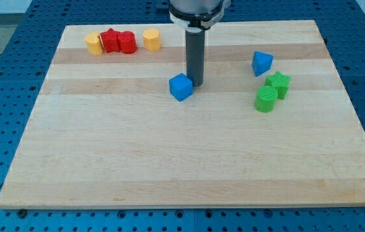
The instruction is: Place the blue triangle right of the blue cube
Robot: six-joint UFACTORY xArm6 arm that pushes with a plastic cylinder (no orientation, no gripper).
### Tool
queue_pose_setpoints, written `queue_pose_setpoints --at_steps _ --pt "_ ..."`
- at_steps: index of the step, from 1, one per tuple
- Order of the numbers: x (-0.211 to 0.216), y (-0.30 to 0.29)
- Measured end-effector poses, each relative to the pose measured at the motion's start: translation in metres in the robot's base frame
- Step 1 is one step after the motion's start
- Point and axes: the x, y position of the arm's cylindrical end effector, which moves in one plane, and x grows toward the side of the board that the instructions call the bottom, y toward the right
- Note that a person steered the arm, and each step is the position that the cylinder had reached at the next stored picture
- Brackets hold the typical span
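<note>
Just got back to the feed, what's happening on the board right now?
My tip sits right beside the blue cube, on its right side in the view, near the board's middle. The blue triangle is well off toward the view's right, above the green star and another green block. It is right of the cube but far from it. Yellow and red blocks line the top left.

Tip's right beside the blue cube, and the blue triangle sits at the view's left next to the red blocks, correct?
Not quite. The camera view shows my tip beside the blue cube, but the blue triangle sits at the view's right, above the green blocks.
</note>
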Motion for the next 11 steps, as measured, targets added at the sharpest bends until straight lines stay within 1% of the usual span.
queue_pose_setpoints --at_steps 1,2,3,4,5,6,7,8,9,10,11 --pt "-0.008 -0.003" --pt "-0.053 -0.012" --pt "-0.085 0.005" --pt "-0.091 0.092" --pt "-0.083 0.173" --pt "-0.050 0.174" --pt "-0.036 0.107" --pt "-0.023 0.077" --pt "-0.020 0.071" --pt "-0.013 0.124" --pt "0.005 0.082"
